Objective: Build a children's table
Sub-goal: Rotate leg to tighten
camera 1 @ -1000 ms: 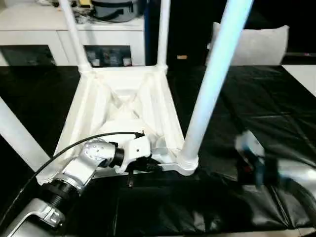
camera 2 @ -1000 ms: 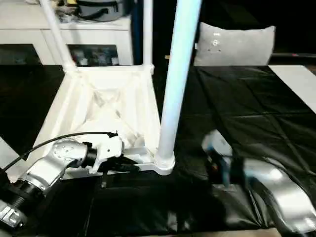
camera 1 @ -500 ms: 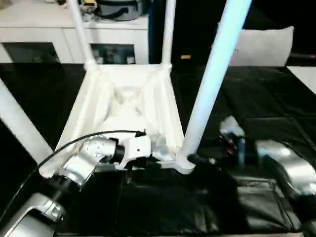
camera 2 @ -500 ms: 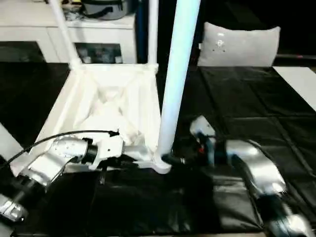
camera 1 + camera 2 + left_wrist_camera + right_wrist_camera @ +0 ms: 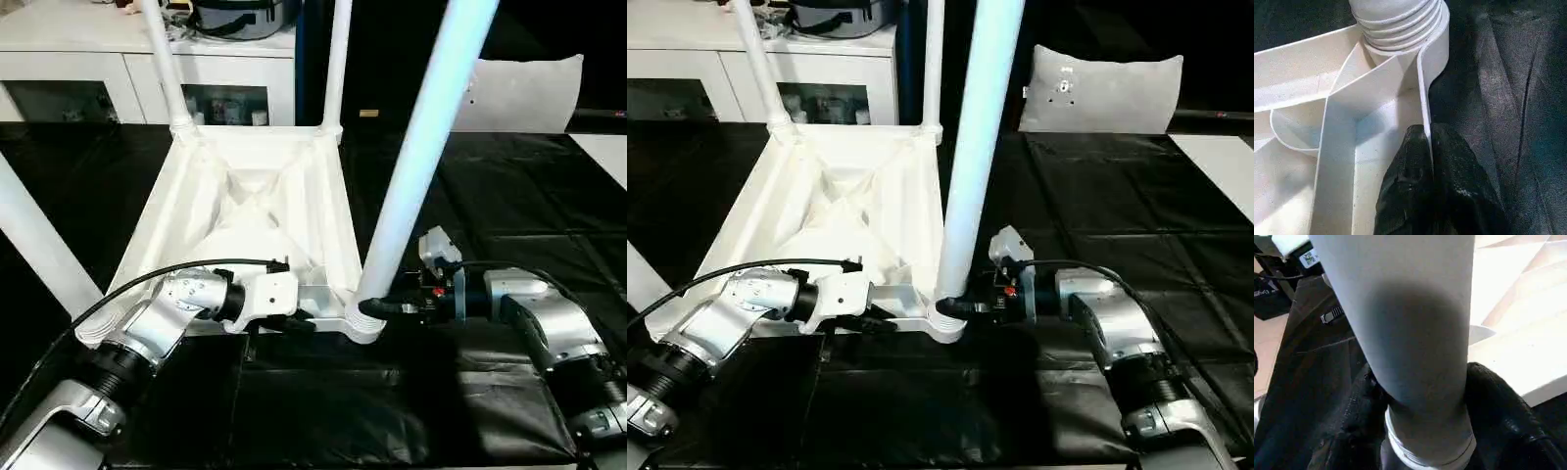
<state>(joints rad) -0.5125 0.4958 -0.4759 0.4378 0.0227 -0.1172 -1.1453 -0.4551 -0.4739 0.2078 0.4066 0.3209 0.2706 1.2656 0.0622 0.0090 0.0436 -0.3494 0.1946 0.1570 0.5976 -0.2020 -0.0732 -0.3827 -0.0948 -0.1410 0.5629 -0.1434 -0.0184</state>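
White tabletop point(image 5: 245, 225) lies upside down on the black-covered table point(image 5: 509, 196), X-ribbed underside up, toward the table's left-centre. Four white legs stand up from the corner sockets: far-left leg point(image 5: 162, 59), far-right leg point(image 5: 336, 59), near-left leg point(image 5: 34, 250) leaning out toward the table's left edge, near-right leg point(image 5: 421, 157) rising from the socket point(image 5: 364, 318) at the tabletop's near-right corner.

Left gripper point(image 5: 294, 321) sits at the tabletop's near edge, just left of that socket. Fingers pinched together on the thin rim wall of the tabletop; the left wrist view shows one black finger point(image 5: 1405, 196) inside the rim and the other outside, with the wall squeezed between them and the ribbed base of the leg just beyond.

Right gripper point(image 5: 377, 309) reaches in from the right side, level with the table, at the base of the near-right leg. In the right wrist view its black fingers point(image 5: 1498, 406) flank the leg on both sides just above the ribbed collar, close against the tube. Looks like a grip round the leg's foot; full contact on the far finger hard to tell.

White cabinet point(image 5: 118, 69) with glass doors stands past the table's far edge, a grey cushion point(image 5: 524, 93) behind the far-right part.
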